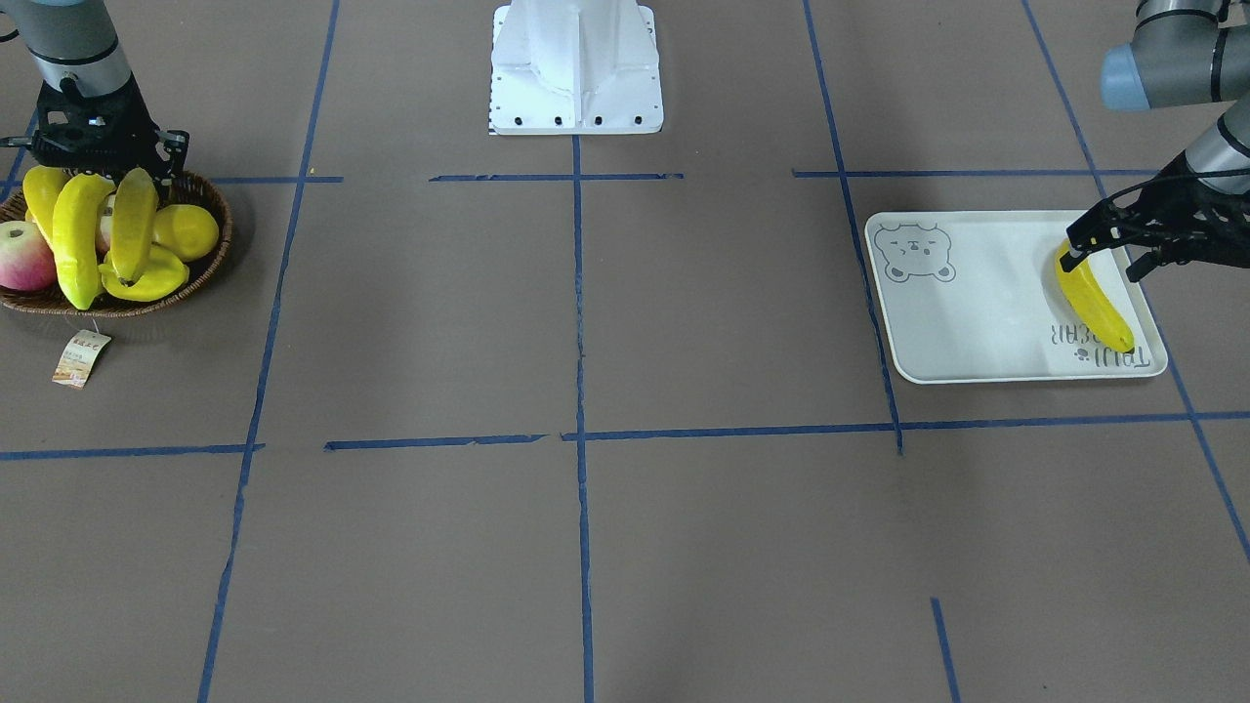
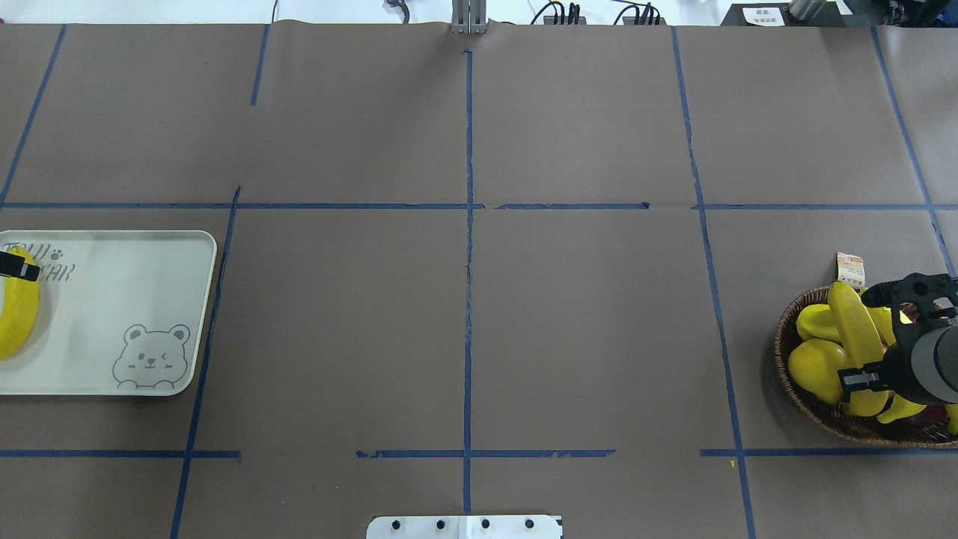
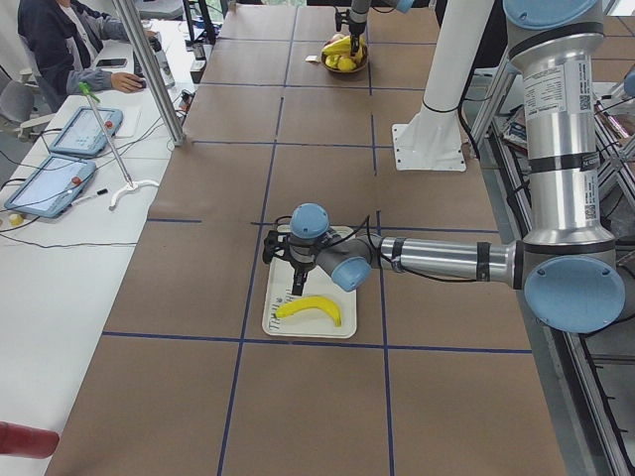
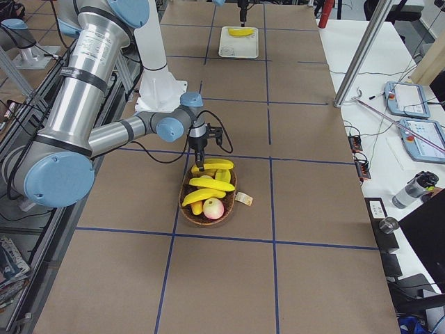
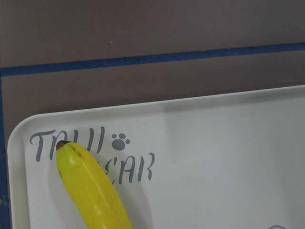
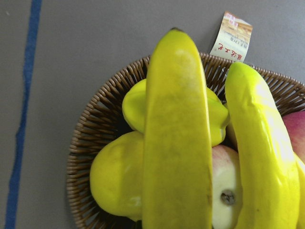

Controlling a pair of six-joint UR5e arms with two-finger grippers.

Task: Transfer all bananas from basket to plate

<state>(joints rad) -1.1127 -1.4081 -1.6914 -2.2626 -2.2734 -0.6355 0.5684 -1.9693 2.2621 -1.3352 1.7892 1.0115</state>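
One of four: the flat banana (image 1: 1094,303) lies on the plate (image 1: 977,322), along the short side far from the bear drawing (image 1: 913,252); its brown tip covers part of the grey lettering (image 5: 131,167)
Left arm: the left gripper (image 1: 1104,266) hovers low at the other end of the flat banana, jaws spread wide and released, grasping nothing; the claw is just beside that end, touching or not I cannot tell
Right arm: the right gripper (image 1: 132,168) stands above the basket (image 1: 210,259) and it is clenched on the upper end of the raised banana (image 1: 132,225)
Raised one: the raised banana is nearly level, the lower end over the other fruit; if it is fully free of them I cannot tell
Basket content: two more bananas (image 1: 78,244) lie side by side next to a reddish apple (image 1: 24,256); a ridged yellow starfruit (image 1: 146,281) and a round lemon (image 1: 187,231) are on the other side of the raised banana
Tag: the paper tag (image 1: 81,358) lies on the table (image 1: 586,547) just outside the basket rim, on the side away from the robot
Layout: brown cover with blue tape lines; the basket is at the robot's right end and the plate at its left end, well apart, with the white robot base (image 1: 576,68) between them along the table
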